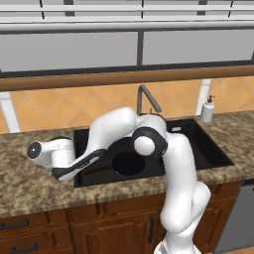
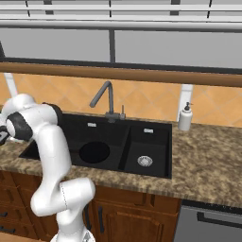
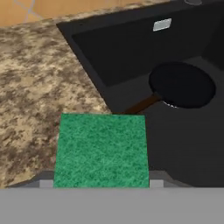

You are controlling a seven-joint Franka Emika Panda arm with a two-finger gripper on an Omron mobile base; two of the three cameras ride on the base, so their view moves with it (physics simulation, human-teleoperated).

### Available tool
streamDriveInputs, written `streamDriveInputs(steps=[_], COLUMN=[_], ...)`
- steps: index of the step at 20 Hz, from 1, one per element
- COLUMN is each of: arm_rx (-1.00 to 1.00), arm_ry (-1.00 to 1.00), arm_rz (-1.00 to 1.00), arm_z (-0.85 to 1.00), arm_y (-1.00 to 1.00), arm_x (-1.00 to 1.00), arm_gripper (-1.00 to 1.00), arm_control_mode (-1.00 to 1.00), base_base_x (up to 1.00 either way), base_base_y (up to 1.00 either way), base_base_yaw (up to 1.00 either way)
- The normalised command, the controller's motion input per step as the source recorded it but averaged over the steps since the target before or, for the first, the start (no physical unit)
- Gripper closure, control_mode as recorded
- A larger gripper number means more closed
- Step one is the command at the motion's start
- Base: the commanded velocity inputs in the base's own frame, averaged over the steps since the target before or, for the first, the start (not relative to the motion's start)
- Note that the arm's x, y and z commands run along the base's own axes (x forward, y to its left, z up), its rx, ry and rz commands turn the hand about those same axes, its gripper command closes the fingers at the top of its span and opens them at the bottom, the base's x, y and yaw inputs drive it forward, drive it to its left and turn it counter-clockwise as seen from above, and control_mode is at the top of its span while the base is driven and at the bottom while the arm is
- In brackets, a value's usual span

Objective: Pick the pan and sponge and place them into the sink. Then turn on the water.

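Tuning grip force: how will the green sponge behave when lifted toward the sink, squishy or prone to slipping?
The sponge looks like a small flat block, so probably light and compressible. Its coarse green top suggests decent friction, so slipping seems unlikely. Being flat, it shouldn't roll once dropped beside the pan in the sink.

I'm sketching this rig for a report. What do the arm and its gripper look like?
The arm is made of glossy white, rounded, tube-like segments with dark grey to black bands and caps at the joints. No cables can be seen. The gripper is a white block with dark trim and small dark jaws.
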Motion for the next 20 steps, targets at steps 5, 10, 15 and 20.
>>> streamDriveInputs(steps=[5, 10, 15, 20], arm_rx=[-0.01, 0.02, 0.06, 0.09], arm_ry=[-0.29, -0.11, -0.17, -0.29], arm_rz=[-0.33, -0.39, -0.34, -0.26], arm_z=[0.67, 0.64, 0.30, 0.00], arm_y=[-0.55, -0.88, -0.97, -0.84], arm_x=[-0.35, -0.31, -0.46, -0.88], arm_gripper=[1.00, 1.00, 1.00, 1.00], arm_control_mode=[-1.00, -1.00, -1.00, -1.00], base_base_x=[0.00, 0.00, 0.00, 0.00], base_base_y=[0.00, 0.00, 0.00, 0.00], base_base_yaw=[0.00, 0.00, 0.00, 0.00])
